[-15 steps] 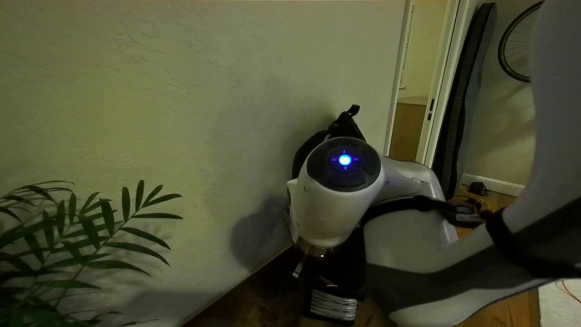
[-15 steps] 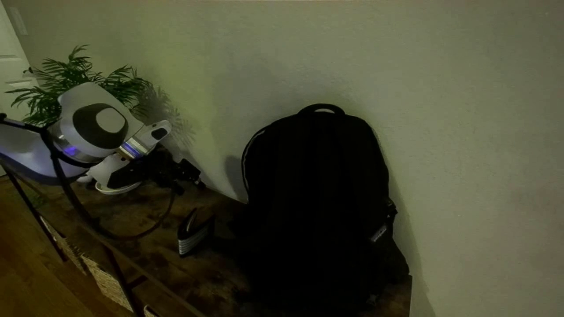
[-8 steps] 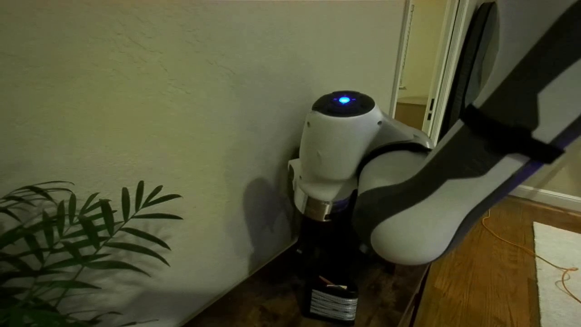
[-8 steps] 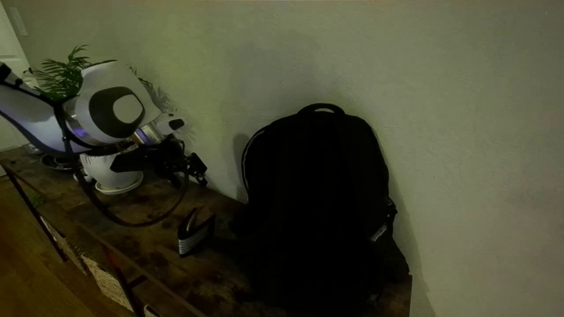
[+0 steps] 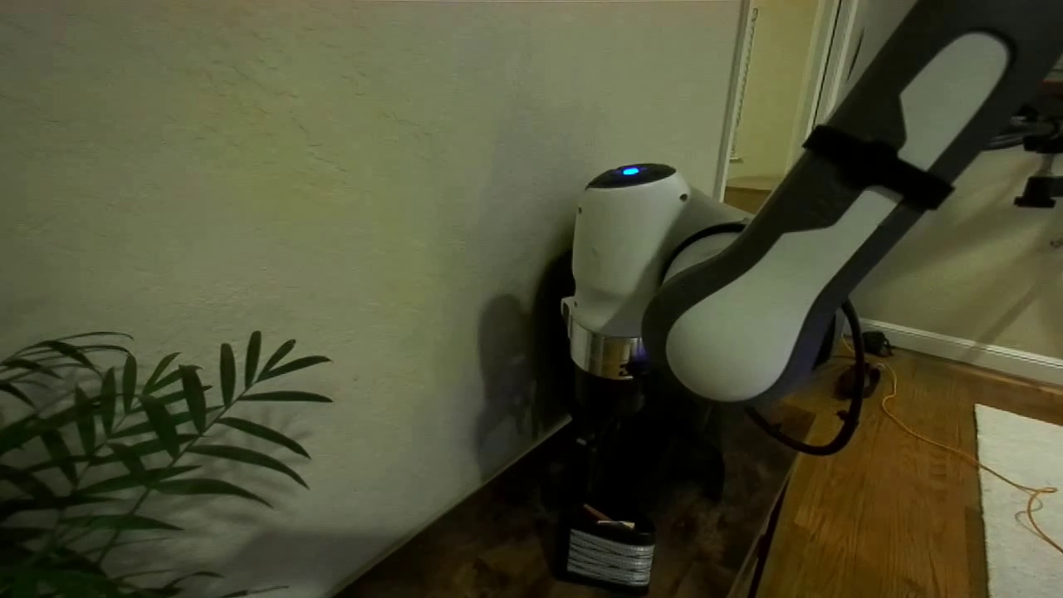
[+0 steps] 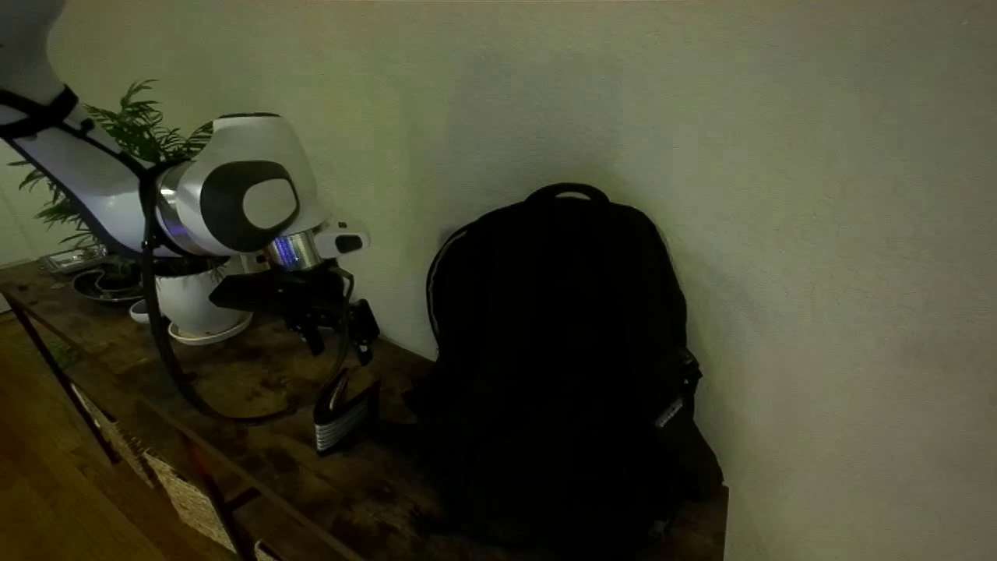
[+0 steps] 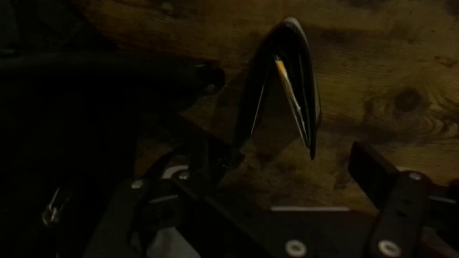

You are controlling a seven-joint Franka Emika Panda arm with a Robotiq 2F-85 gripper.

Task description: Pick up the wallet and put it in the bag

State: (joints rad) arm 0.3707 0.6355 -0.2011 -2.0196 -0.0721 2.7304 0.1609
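Note:
The wallet (image 6: 340,425) is small and dark with a pale striped side, standing on the table partly unfolded. Its striped side (image 5: 610,558) also faces the camera in an exterior view, and from above the wallet (image 7: 292,41) forms an upside-down V with a pale edge inside. Just above and behind it, my gripper (image 6: 340,353) points down with its fingers apart. In the wrist view the gripper (image 7: 294,154) has bare table between its fingertips; the wallet lies beyond them, untouched as far as I can tell. The black bag (image 6: 561,351) stands upright against the wall; its opening cannot be made out.
A dark strap end of the bag (image 7: 211,77) lies close beside the wallet. The potted plant (image 6: 199,304) stands behind the arm on the wooden table (image 6: 257,444). The wall (image 6: 818,234) runs along the table's back. A cable loop (image 6: 167,343) hangs from the arm.
The arm has swung towards the bag, its hand tilting to point down. My gripper is now nearer the wallet. Wallet and bag stay put.

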